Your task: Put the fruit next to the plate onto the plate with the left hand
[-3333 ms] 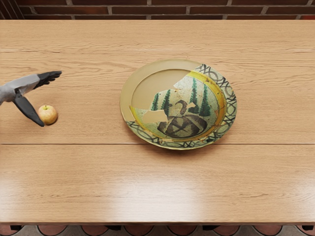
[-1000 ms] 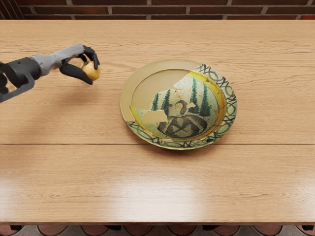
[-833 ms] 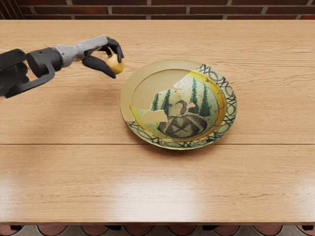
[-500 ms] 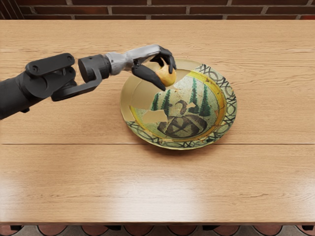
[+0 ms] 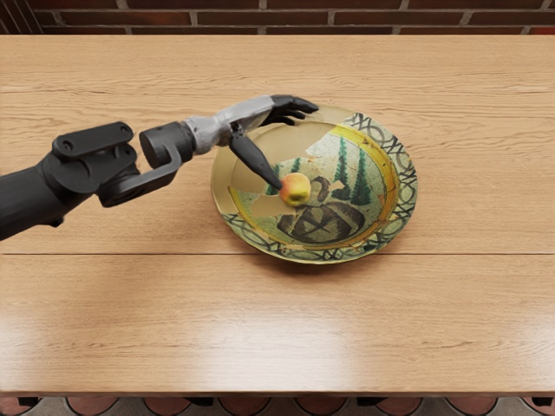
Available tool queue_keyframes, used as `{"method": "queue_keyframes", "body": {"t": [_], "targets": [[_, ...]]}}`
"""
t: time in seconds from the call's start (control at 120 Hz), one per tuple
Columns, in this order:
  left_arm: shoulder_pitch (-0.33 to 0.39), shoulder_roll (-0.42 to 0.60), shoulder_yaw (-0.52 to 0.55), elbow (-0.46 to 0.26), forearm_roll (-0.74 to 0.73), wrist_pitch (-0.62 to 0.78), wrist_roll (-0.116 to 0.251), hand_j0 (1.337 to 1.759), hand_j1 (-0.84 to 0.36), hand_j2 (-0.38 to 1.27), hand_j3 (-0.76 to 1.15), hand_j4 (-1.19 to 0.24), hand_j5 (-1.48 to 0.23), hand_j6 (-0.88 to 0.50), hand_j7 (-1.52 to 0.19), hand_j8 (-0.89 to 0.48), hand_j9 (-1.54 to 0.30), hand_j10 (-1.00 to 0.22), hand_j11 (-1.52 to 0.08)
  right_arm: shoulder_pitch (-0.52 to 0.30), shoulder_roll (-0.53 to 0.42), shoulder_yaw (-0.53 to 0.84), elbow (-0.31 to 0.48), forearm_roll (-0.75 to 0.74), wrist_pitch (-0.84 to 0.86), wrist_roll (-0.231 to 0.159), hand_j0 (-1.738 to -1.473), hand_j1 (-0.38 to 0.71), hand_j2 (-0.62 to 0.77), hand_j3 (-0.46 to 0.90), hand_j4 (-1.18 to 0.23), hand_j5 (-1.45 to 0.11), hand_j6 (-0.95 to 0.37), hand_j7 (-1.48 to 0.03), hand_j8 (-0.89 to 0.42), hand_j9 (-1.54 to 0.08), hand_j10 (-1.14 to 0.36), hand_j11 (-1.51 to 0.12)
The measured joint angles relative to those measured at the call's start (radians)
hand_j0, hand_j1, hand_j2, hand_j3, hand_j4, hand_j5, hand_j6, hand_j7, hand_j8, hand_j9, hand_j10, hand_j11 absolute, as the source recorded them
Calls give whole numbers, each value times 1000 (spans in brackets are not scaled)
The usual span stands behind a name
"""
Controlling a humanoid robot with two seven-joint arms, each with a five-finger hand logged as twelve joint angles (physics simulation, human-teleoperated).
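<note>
A small yellow-red apple (image 5: 296, 188) lies inside the patterned plate (image 5: 373, 228), near its middle. My left hand (image 5: 276, 132) hovers over the plate's upper left part, fingers spread and holding nothing; the thumb points down toward the apple and the other fingers reach right above the plate's far rim. The left arm comes in from the picture's left edge. No right arm shows.
The plate sits at the centre of a wooden table (image 5: 277, 321). A brick wall (image 5: 277, 16) runs behind the table's far edge.
The left hand carried the apple from the table's left over the plate, then let go of it. The apple now rests in the plate and the fingers have spread.
</note>
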Motion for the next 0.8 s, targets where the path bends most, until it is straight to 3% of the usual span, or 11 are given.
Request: {"method": "queue_keyframes", "body": {"t": [0.317,0.5,0.583,0.8], "targets": [[87,224,-2,11,-48,1,0,1658,291,31,0,-59,-83,-43,-80,-42,-80,-49,-79,0,0,0,0,0,0,0,-1658,-349,0,0,-1,0,-1,0,-1,0,0,0],[185,312,-35,58,-51,1,0,1658,313,17,0,-37,-49,-31,-48,-30,-48,-33,-47,0,0,0,0,0,0,0,-1658,-349,0,0,-1,0,-1,0,-1,0,0,0],[229,332,-76,91,-52,2,0,1658,318,14,0,-32,-41,-28,-40,-27,-40,-29,-40,0,0,0,0,0,0,0,-1658,-349,0,0,-1,0,-1,0,-1,0,0,0],[245,352,-115,152,-52,2,0,1658,325,10,0,-26,-31,-25,-31,-24,-31,-24,-30,0,0,0,0,0,0,0,-1658,-349,0,0,-1,0,-1,0,-1,0,0,0]]}}
